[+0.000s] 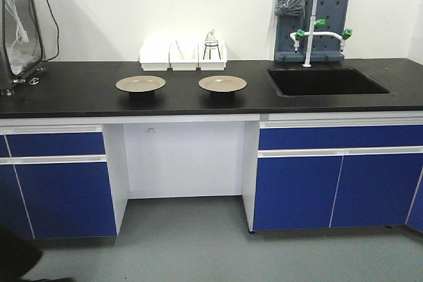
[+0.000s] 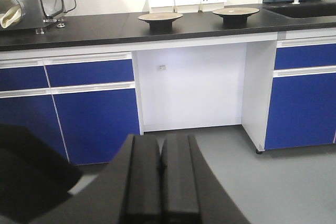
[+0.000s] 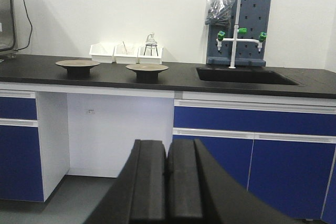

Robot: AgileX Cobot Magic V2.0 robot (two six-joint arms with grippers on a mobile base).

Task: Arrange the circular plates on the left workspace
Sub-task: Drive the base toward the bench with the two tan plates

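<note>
Plates, 2 round glossy tan ones with dark undersides, sit apart on the matte black bench (image 1: pixel 66 90): left plate (image 1: pixel 140 83), right plate (image 1: pixel 222 83). Both the left end effector (image 2: pixel 160 153) and the right end effector (image 3: pixel 167 156) hang well short of it, closed and empty. Open first, then approach a raised rim level from the side.

Colour rundown: the left plate (image 1: pixel 140 83) and right plate (image 1: pixel 222 83) are both plain glossy tan on top, with dark rims and undersides. The countertop (image 1: pixel 79 87) is matte black, and so is the sink (image 1: pixel 324 82) at upper right. The cabinets (image 1: pixel 59 196) are deep blue with white frames. The bins (image 1: pixel 183 57) at top centre are white. The pegboard (image 1: pixel 334 4) is grey-blue, and the faucet (image 1: pixel 307 44) is white with bright green knobs (image 1: pixel 320 23). The wall (image 1: pixel 132 4) is white and the floor (image 1: pixel 198 249) is grey. The left gripper (image 2: pixel 160 182) and right gripper (image 3: pixel 167 187) are all black.
</note>
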